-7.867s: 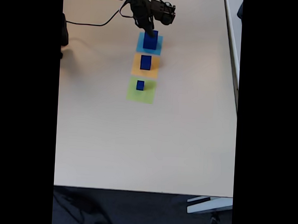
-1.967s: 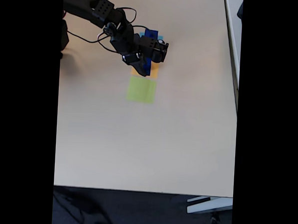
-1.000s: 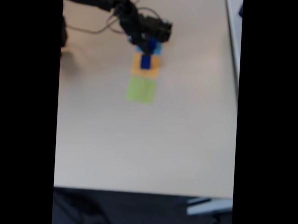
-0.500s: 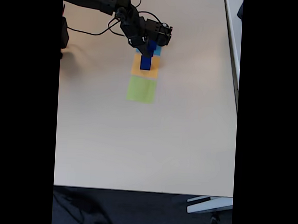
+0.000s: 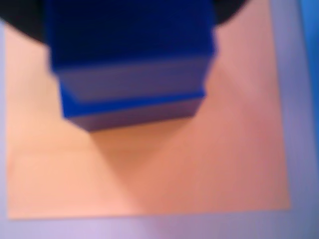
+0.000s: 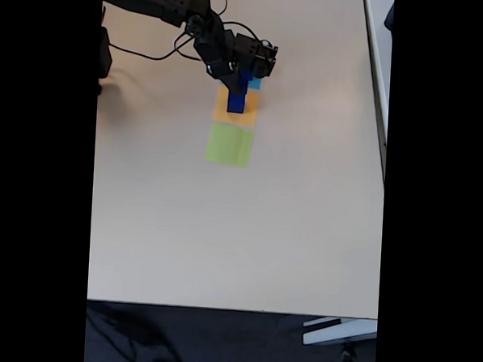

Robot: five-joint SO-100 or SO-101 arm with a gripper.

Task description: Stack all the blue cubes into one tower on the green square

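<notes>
The green square [image 6: 229, 145] now lies bare: the smallest blue cube that sat on it some seconds ago is gone from it. On the orange square [image 6: 234, 105], at 12 o'clock from the green one, a narrow blue column [image 6: 237, 101] stands taller than the single cube that was there before, so a second cube seems to be held just over it. The wrist view bears this out, though blurred: a blue cube [image 5: 132, 107] rests on orange paper [image 5: 164, 169], with a second blue block [image 5: 127, 35] stepped over it.

The gripper [image 6: 240, 80] hangs at the column's 12 o'clock edge, over the light-blue square [image 6: 255, 83]. The fingers are most likely closed on a cube; the arm hides the largest cube.

For the task, this looks like an interim stack in the making on the wrong square. My reading is that the tower must yet be rebuilt on green, largest cube first.
</notes>
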